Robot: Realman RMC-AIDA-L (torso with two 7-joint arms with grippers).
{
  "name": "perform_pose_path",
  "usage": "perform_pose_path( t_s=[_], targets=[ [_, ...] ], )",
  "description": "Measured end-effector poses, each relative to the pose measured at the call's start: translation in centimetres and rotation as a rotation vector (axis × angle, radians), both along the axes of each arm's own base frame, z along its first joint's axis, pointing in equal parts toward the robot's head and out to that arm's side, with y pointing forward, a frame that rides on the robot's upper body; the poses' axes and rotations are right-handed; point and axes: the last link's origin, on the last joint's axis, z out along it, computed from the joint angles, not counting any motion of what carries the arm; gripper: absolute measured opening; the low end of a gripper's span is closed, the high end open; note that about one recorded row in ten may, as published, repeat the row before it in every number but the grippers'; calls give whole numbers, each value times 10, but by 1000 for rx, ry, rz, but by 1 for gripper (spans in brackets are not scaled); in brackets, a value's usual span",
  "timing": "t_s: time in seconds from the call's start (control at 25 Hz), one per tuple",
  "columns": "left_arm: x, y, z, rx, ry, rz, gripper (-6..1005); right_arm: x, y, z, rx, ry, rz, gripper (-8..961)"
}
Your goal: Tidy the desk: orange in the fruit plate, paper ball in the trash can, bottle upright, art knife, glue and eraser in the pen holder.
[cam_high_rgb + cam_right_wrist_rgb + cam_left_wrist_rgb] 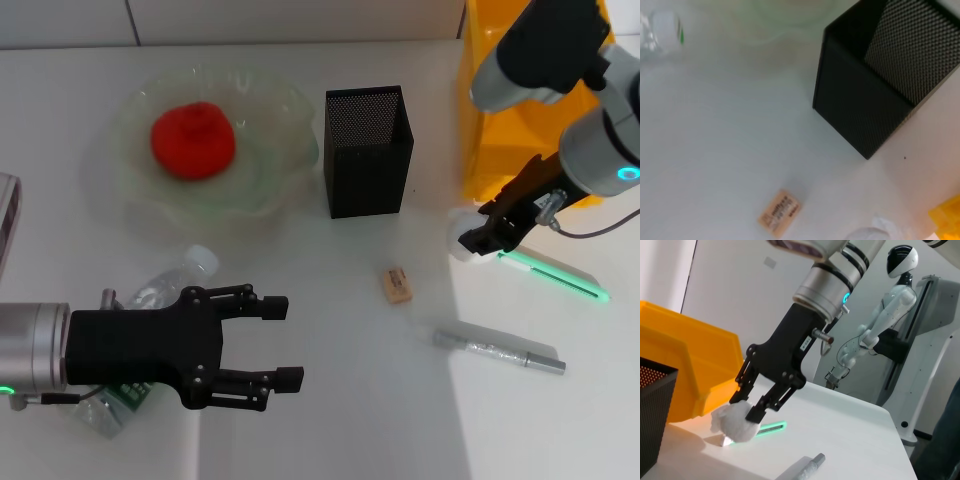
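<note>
The orange [193, 140] lies in the pale-green fruit plate [115, 195]. My right gripper [472, 240] is shut on the white paper ball [459, 240], low over the table in front of the orange-yellow trash can [505, 135]; the left wrist view shows its fingers [754, 413] pinching the ball [736, 424]. The bottle [178, 282] lies on its side under my left gripper [283, 342], which is open above it. The tan eraser [397, 284], the silver glue stick [498, 351] and the green-white art knife [556, 272] lie on the table. The black mesh pen holder [368, 150] stands upright.
The trash can [687, 367] stands close behind the right gripper. The pen holder [875, 100] and the eraser [780, 214] also show in the right wrist view. A grey object [5, 215] sits at the table's left edge.
</note>
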Motion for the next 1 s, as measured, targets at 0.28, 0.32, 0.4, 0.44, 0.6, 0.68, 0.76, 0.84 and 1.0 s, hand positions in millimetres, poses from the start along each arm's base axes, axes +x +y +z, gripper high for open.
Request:
perform_pose_path(
  t_s=[0.28,0.32,0.4,0.44,0.6,0.68,0.76,0.84,1.0],
  targets=[
    [1,0,0,-2,1,-4,847,1,-1,45,16,282,-12,400],
    [1,0,0,-3,2,-4,847,3,-1,53,32,318,-15,400],
    [1,1,0,-3,2,-5,847,8,0,75,95,400,-18,399],
    [1,1,0,-2,2,-6,847,11,1,85,133,430,-18,399],
    [1,1,1,-2,5,-7,846,28,7,124,328,487,-25,397],
    [1,1,1,-2,5,-8,846,35,11,134,405,496,-28,395],
    [1,2,1,-1,6,-10,846,40,15,138,460,496,-34,405],
    [1,2,0,-1,6,-10,846,45,19,138,497,498,-51,428],
    [1,1,0,-1,2,-8,846,52,27,139,567,511,-77,474]
  ],
)
